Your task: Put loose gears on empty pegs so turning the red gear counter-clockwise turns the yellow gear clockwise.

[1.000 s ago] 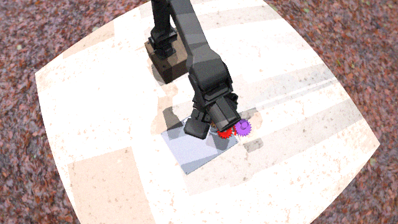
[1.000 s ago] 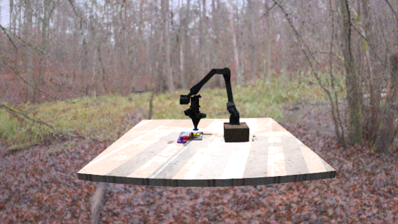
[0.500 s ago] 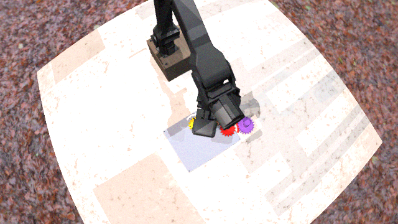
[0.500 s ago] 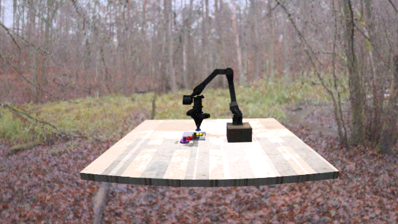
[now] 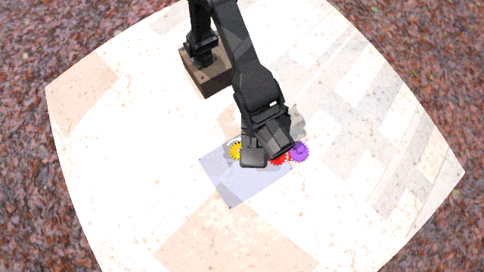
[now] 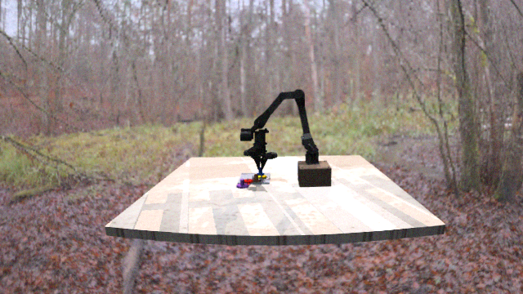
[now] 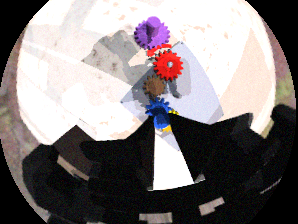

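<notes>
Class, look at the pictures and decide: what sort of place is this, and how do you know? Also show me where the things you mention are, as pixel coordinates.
Probably a woodland clearing in late autumn or winter: bare trees [image 6: 467, 102], brown fallen leaves [image 5: 427, 45] [image 6: 286, 269] around the table [image 5: 125, 196] [image 6: 327, 204], and rough grass [image 6: 163, 140] behind it.

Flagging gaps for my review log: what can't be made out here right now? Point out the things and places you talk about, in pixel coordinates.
- Blue gear [image 7: 158, 108] seating: the wrist view doesn't settle whether it sits flat; the exterior view is too small.
- Yellow gear [image 5: 235, 151] [image 7: 167, 128]: its black stripe is indistinct in the top view; the blue gear covers much of it in the wrist view.
- Brown gear [image 7: 154, 86]: hidden under the arm in the top view.
</notes>
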`<state>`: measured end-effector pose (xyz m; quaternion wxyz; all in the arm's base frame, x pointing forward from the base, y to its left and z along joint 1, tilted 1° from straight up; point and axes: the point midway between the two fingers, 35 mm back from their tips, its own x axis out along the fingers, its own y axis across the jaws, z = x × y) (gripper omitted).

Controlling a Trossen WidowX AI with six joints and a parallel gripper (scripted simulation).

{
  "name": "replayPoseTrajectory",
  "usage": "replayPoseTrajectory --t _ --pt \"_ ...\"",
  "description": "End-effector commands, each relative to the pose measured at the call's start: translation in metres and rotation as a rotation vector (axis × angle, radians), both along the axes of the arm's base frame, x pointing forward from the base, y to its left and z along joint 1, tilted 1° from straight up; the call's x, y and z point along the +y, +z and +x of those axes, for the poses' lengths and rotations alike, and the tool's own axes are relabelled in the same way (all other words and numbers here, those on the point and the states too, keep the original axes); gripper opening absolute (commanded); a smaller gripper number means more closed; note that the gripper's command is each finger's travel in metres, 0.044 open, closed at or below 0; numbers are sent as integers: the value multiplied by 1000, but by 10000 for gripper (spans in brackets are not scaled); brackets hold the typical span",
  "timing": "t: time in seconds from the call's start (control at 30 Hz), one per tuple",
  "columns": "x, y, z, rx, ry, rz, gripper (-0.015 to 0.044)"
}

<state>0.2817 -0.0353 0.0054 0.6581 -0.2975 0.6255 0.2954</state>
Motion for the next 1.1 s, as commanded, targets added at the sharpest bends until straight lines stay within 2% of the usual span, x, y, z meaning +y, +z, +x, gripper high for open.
replayPoseTrajectory --t 0.0,0.33,0.6,0.8,1.07 --pt "1 -7 -2 13 -40 6 0" --pt "2 -23 -2 19 -311 16 0" --pt "0 -10 -2 21 -431 20 0" --pt "0 -8 -1 19 -374 18 0" --pt "2 -8 -2 16 -172 11 0"
